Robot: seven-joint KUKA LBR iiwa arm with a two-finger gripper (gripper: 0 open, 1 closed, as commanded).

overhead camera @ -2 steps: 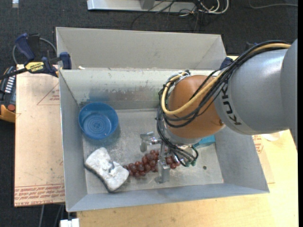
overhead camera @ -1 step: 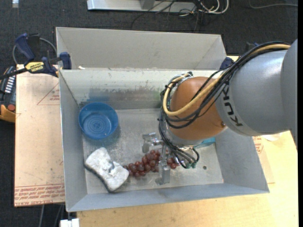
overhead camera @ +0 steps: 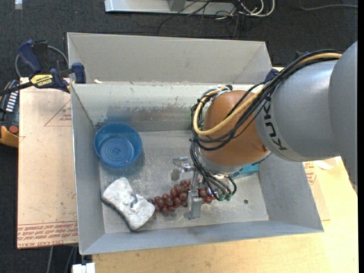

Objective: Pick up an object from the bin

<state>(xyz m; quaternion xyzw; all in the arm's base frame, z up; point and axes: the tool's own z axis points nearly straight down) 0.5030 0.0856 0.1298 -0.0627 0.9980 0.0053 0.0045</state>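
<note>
My gripper (overhead camera: pixel 188 185) is down near the bin floor, in the front middle, with its fingers open. One fingertip (overhead camera: pixel 181 165) stands behind a bunch of dark red grapes (overhead camera: pixel 170 199) and the other (overhead camera: pixel 193 205) in front of it, so part of the bunch lies between them. I cannot tell whether the fingers touch the grapes. A white crumpled lump (overhead camera: pixel 128 203) lies just left of the grapes, at the front left.
A blue round bowl (overhead camera: pixel 118 145) stands at the left against the sloping wall. A light blue flat thing (overhead camera: pixel 251 168) peeks out from under the arm's orange cover on the right. The arm covers the bin's right middle.
</note>
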